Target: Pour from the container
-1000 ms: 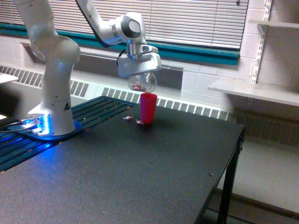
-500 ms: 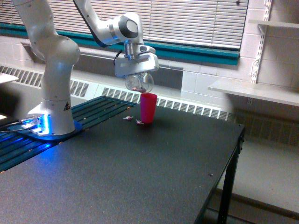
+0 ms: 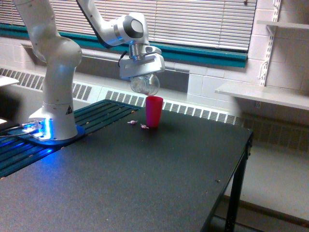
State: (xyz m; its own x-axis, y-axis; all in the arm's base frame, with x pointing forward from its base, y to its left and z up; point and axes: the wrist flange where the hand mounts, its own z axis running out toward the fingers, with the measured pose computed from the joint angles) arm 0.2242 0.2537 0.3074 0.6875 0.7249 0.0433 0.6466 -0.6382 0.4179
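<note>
The container [image 3: 144,84], a clear plastic tumbler, hangs tipped over just above and to the exterior view's left of the pink cup [image 3: 153,111]. My gripper [image 3: 141,72] is shut on the container from the side. The container looks nearly see-through, with no pieces that I can make out inside it. The pink cup stands upright on the black table [image 3: 145,174]. Two small pinkish pieces [image 3: 137,124] lie on the table by the cup's base.
The arm's white base [image 3: 55,116] stands at the exterior view's left on a slatted platform with a blue light. A window with blinds and a radiator run along the back wall. The table's edge drops off at the right, beside a white shelf [image 3: 270,94].
The brownish-pink pieces seen inside the container earlier no longer show in it. The gripper and container have shifted slightly to the left and tilted further over the pink cup.
</note>
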